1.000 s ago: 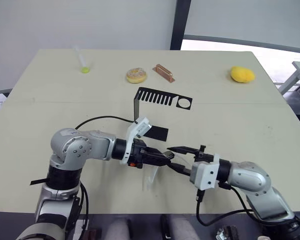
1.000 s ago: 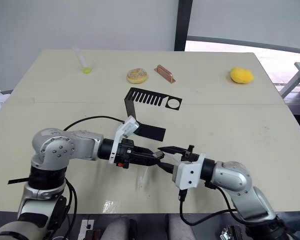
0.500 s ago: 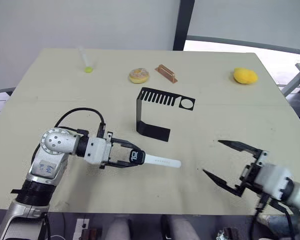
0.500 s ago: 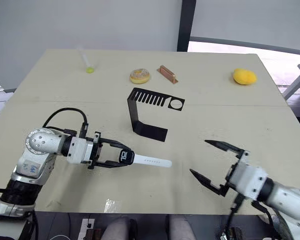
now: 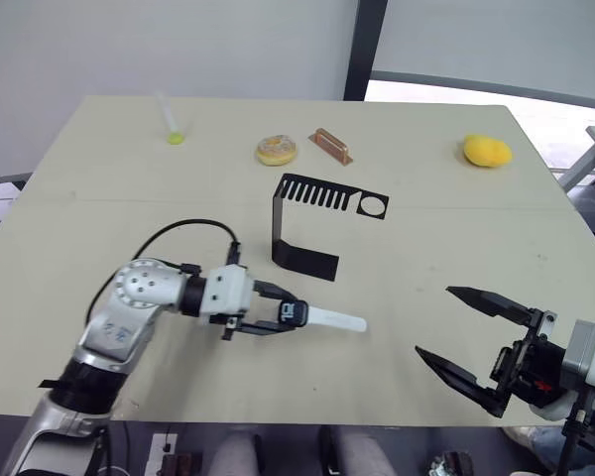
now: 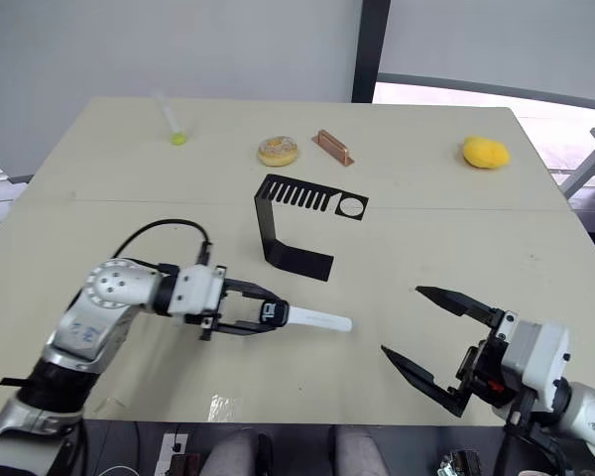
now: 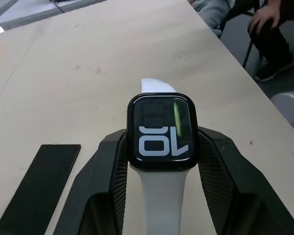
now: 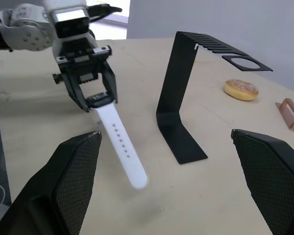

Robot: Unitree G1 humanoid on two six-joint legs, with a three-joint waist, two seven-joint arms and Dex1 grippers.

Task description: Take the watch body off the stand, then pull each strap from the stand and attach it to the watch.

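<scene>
Small black square watch body squeezed in left claw, low over the tan desk, white bendy strap sticking out for fitting. Right claw wide open, empty. Black metal stand nearby.

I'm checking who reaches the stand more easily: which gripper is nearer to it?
Left. The left gripper, shut on the watch body, sits just in front of the stand. The right gripper hangs open, farther off to the stand's right.
</scene>
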